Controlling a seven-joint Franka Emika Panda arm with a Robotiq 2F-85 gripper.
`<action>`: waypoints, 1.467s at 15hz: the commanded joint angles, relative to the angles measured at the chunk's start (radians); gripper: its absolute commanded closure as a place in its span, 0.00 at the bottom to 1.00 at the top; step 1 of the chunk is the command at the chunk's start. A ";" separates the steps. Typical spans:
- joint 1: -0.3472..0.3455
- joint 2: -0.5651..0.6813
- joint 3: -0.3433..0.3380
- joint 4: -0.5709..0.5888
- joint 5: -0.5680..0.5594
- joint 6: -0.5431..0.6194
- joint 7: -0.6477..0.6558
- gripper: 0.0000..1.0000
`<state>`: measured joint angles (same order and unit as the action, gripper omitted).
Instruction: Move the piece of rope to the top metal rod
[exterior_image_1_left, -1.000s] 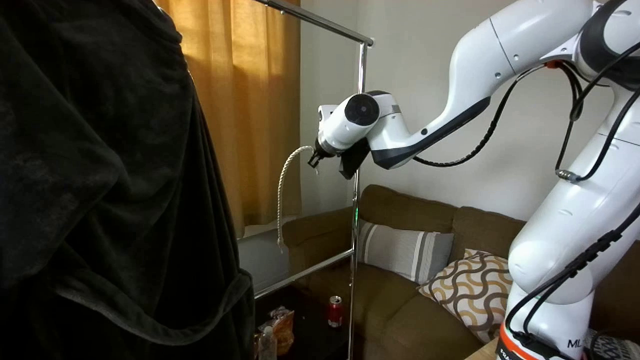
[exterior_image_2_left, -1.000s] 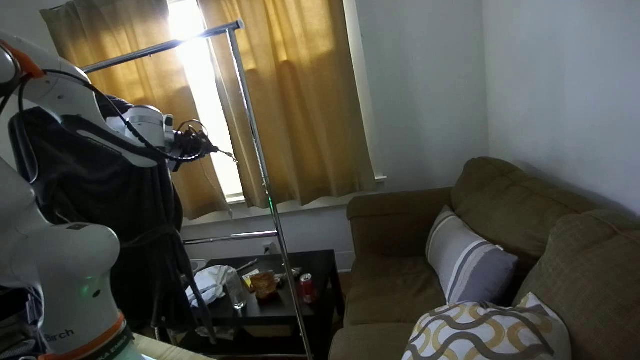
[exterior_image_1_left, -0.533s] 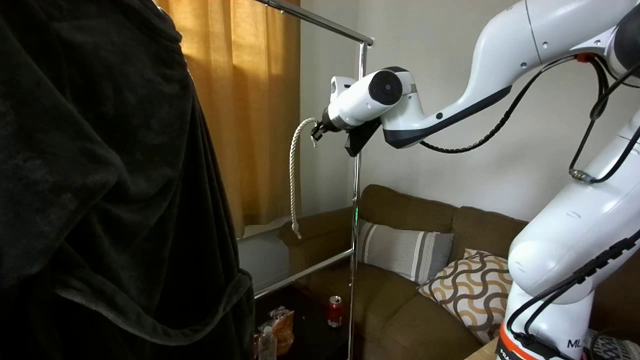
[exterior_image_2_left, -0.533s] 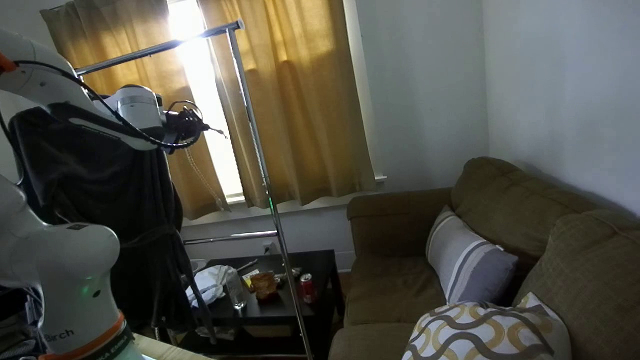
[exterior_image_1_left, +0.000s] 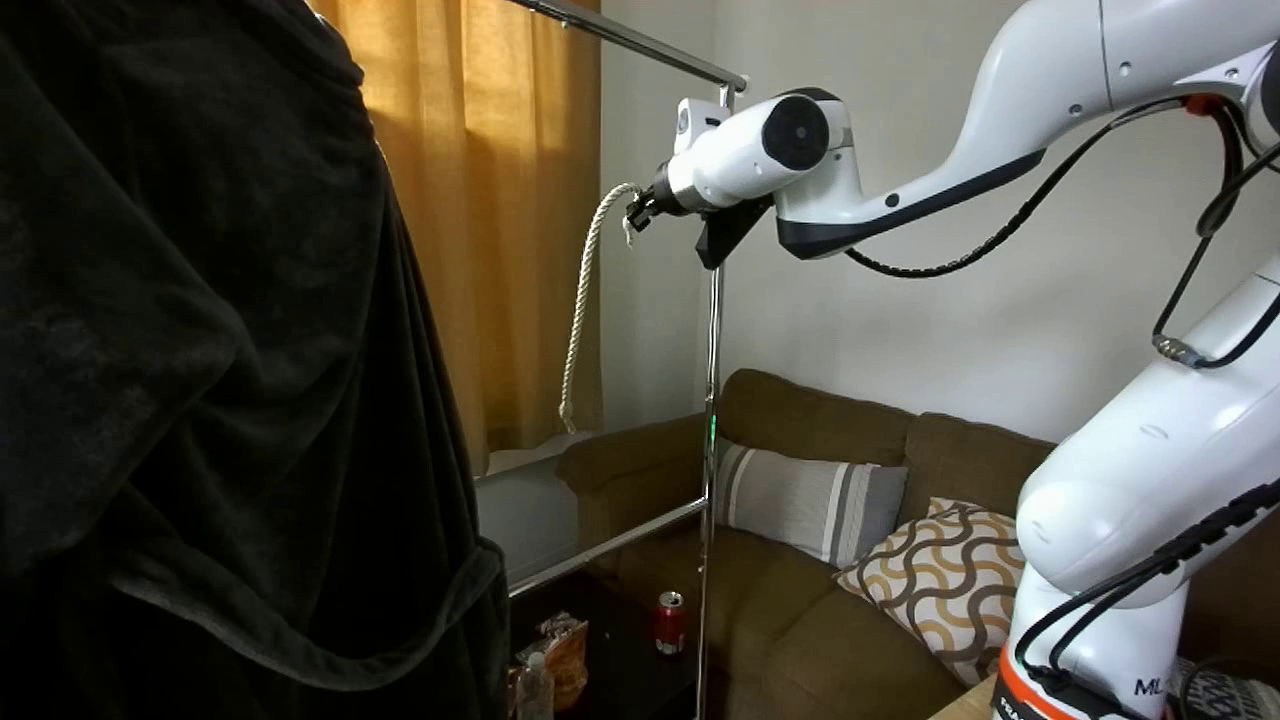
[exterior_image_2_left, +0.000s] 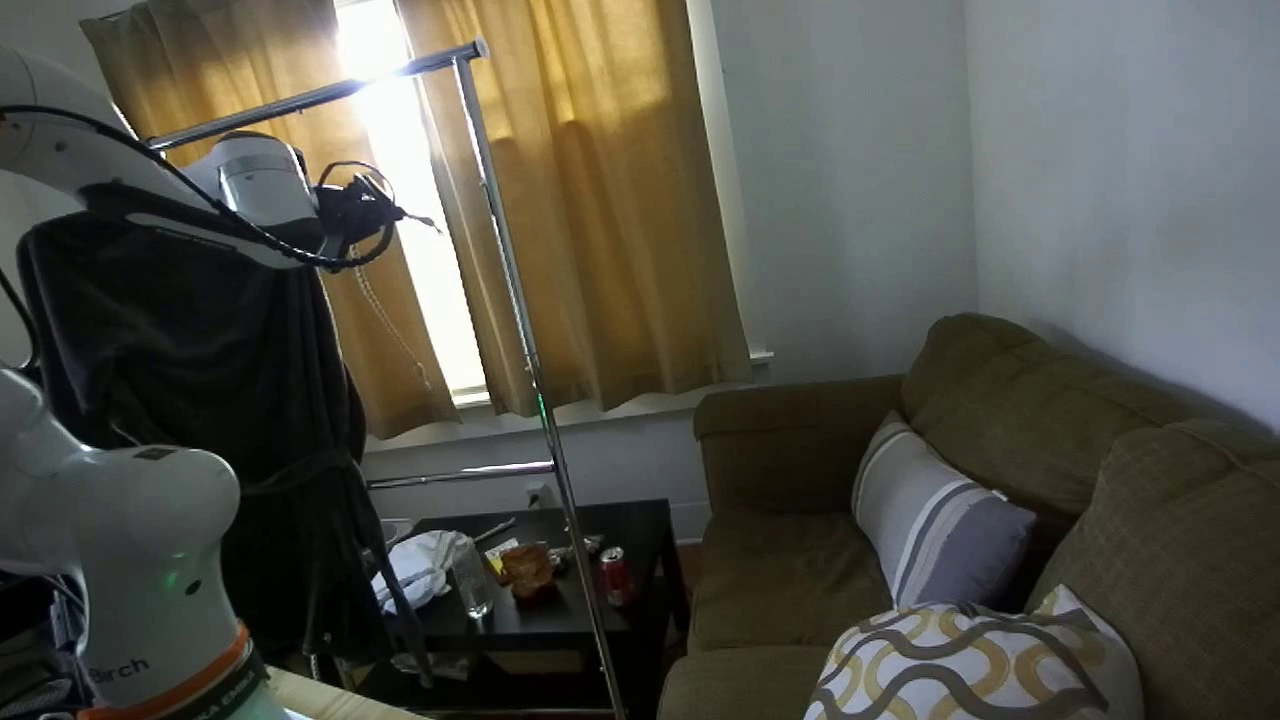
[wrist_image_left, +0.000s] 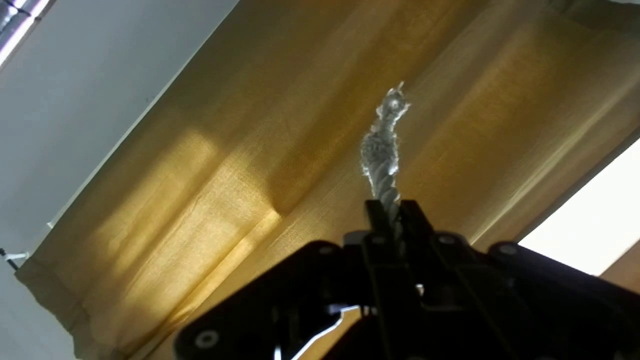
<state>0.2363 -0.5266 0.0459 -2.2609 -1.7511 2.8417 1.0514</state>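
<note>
gripper (wrist_image_left: 392, 207): closed tight on rope (exterior_image_1_left: 581, 290) near one end
rope: short tip pokes out past gripper, long part hangs lower than gripper
top rod (exterior_image_1_left: 640, 43): higher than gripper, apart from rope
curtain (wrist_image_left: 225, 200): behind gripper
sofa (exterior_image_2_left: 800, 460): lower than gripper

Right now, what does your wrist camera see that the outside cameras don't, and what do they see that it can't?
Only the wrist view: close-up fuzzy strands on the short end of the rope, where it pokes out of the gripper.

Only the exterior views: the rope's long dangling part, the big dark cloth, the brown sofa, the striped pillow, the swirly pillow and the red can.

Shared: the rope, the gripper, the yellow curtain, and what looks like a shiny bar, though I can't tell which bar the wrist view catches.
</note>
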 joint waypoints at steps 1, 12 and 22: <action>0.000 0.000 0.000 0.000 0.000 0.000 0.000 0.97; 0.016 -0.098 0.012 0.062 0.209 -0.064 0.131 0.97; 0.028 -0.174 0.011 0.123 0.389 -0.190 -0.061 0.97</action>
<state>0.2461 -0.6679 0.0560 -2.1403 -1.4204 2.6948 1.0711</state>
